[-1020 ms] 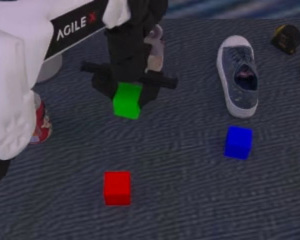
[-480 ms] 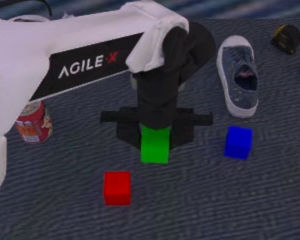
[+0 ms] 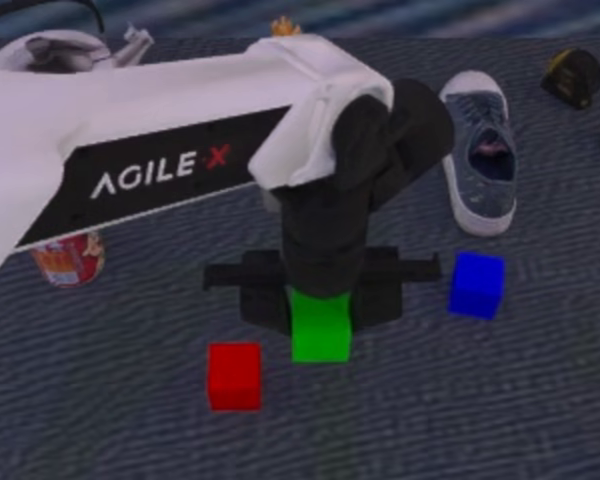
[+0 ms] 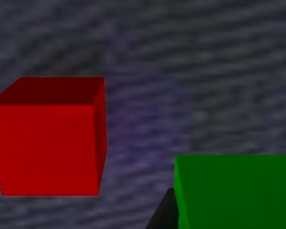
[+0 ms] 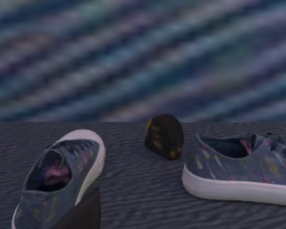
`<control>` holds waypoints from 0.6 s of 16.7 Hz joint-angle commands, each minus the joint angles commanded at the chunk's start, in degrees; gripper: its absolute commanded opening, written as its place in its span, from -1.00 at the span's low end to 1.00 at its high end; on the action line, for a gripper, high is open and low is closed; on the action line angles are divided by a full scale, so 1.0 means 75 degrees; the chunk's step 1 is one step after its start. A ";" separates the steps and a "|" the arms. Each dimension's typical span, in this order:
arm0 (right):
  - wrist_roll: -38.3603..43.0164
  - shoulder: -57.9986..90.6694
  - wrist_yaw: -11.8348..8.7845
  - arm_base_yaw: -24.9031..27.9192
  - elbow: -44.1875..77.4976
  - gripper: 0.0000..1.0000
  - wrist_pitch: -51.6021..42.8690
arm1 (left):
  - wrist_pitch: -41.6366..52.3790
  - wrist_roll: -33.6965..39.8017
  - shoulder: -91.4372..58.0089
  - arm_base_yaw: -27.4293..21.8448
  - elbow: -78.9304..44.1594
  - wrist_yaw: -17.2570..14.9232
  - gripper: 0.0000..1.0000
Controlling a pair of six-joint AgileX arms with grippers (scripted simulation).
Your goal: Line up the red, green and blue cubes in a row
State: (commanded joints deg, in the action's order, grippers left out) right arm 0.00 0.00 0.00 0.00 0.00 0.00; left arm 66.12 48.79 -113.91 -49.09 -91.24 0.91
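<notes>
My left gripper (image 3: 320,312) is shut on the green cube (image 3: 321,338), holding it low over the table between the other two cubes. One dark finger (image 4: 163,215) presses the side of the green cube (image 4: 236,191). The red cube (image 3: 234,375) lies on the table just left of it and a little nearer, with a small gap; it also fills much of the left wrist view (image 4: 47,143). The blue cube (image 3: 477,285) rests to the right, slightly farther back. My right gripper (image 5: 190,225) is out of the top view, parked and open near the shoes.
A blue sneaker (image 3: 476,150) lies behind the blue cube, and a second sneaker (image 5: 238,167) sits at the far right. A black tape measure (image 3: 572,77) is in the back right corner. A red drink can (image 3: 68,258) stands at the left, partly under my left arm.
My left arm has carried the green cube from the back of the table forward and to the right, then lower, to a spot beside the red cube. The red and blue cubes have not moved.
</notes>
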 joint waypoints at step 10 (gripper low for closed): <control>0.0000 0.0000 0.0000 0.0000 0.0000 1.00 0.0000 | -0.1889 -0.0012 -0.0537 0.0001 0.1341 -0.0004 -1.00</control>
State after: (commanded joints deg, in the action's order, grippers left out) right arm 0.00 0.00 0.00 0.00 0.00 0.00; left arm 51.95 48.70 -117.94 -49.09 -81.18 0.88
